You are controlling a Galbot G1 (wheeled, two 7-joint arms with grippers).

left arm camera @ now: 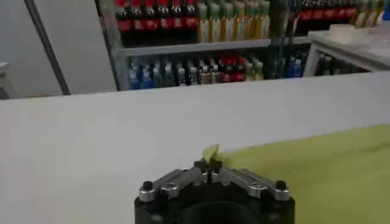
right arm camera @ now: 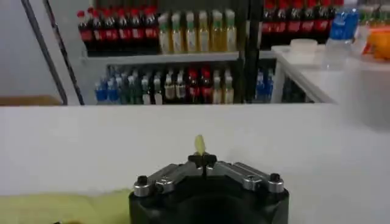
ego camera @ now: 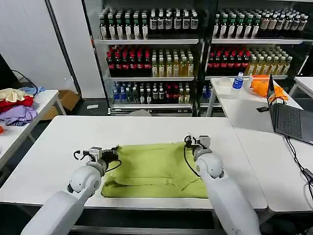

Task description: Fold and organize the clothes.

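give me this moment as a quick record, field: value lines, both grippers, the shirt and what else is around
surface: white table
garment: lime T-shirt, far edge lifted off the table, partly folded into a rectangle
left gripper: at the shirt's far left corner, shut on a pinch of cloth
right gripper: at the shirt's far right corner, shut on a pinch of cloth
left side table: heap of red, purple and cream garments
right side table: open laptop, orange cloth
background: shelves of bottled drinks
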